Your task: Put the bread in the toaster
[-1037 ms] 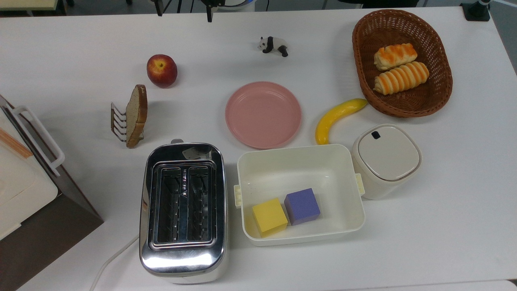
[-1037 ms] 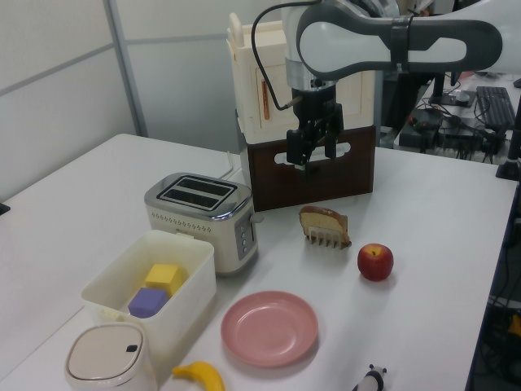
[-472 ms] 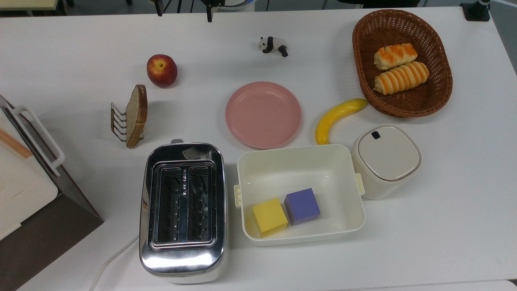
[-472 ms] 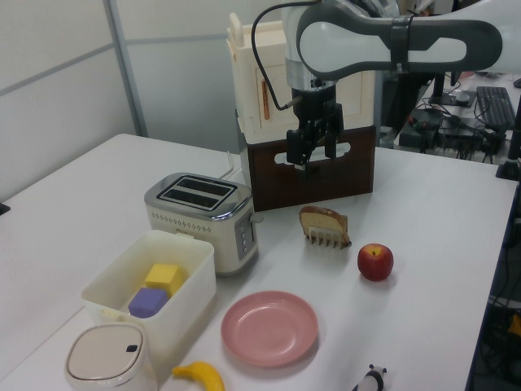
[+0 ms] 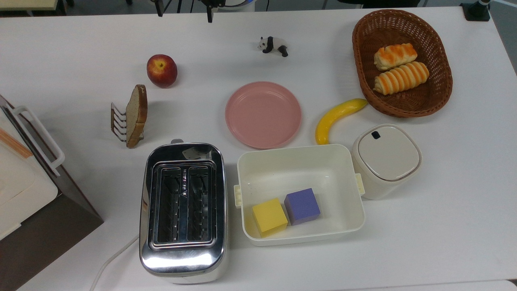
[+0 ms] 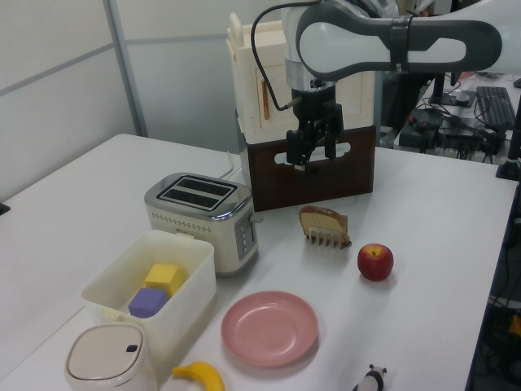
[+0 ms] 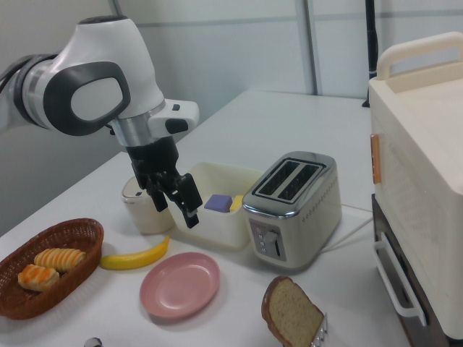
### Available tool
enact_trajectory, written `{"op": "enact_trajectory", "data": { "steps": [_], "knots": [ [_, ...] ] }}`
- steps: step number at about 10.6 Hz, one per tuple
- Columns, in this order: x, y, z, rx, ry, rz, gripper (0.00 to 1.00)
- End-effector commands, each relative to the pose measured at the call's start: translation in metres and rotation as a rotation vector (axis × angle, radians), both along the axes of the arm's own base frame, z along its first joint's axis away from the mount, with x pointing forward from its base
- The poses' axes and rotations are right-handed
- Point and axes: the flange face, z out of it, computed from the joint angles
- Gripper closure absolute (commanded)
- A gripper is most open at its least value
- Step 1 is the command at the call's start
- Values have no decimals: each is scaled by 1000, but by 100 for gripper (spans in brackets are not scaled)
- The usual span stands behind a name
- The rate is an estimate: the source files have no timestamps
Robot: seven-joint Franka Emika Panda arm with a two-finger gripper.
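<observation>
Nothing has shifted since the earlier frames: arm, bread and toaster sit exactly as they did, so the task has not yet got under way. The claw [image 6: 312, 155] hangs in the air with its fingers spread apart and nothing between them; in the left view it hovers above the bread [image 6: 321, 220], well clear of it, and the right view shows the claw [image 7: 176, 201] pointing downward at a slant. The bread [image 5: 136, 114] stands on edge in a small wire rack [image 5: 118, 122] on the table [image 5: 72, 44], near the red apple [image 5: 161, 70] and just beyond the short end of the toaster [image 5: 182, 210] in the top view. Both toaster slots look empty and face upward. A pink plate [image 5: 263, 114] lies to the top view's right of the bread, and a white tub [image 5: 299, 165] holding a yellow and a purple block sits beside the toaster. Judging by this stillness, the reach is still to come: the claw would need to descend, close on the upright slice across its flat faces, lift it free of the rack, and carry it over a slot.
</observation>
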Motion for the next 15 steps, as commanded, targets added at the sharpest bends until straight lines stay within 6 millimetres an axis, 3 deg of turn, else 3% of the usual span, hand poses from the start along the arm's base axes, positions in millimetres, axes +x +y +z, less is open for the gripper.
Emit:
{"op": "enact_trajectory", "data": {
  "steps": [1,4,6,8,11,13,15],
  "knots": [
    [-2,8,-6,23,17,25,0],
    [-3,24,-18,24,44,52,0],
    [-1,21,-15,20,30,48,0],
    [4,5,-12,-3,-11,54,0],
    [18,-48,-31,-75,-32,92,0],
    [30,-79,-58,-123,-26,73,0],
    [49,-83,-101,-164,-7,96,0]
  ]
}}
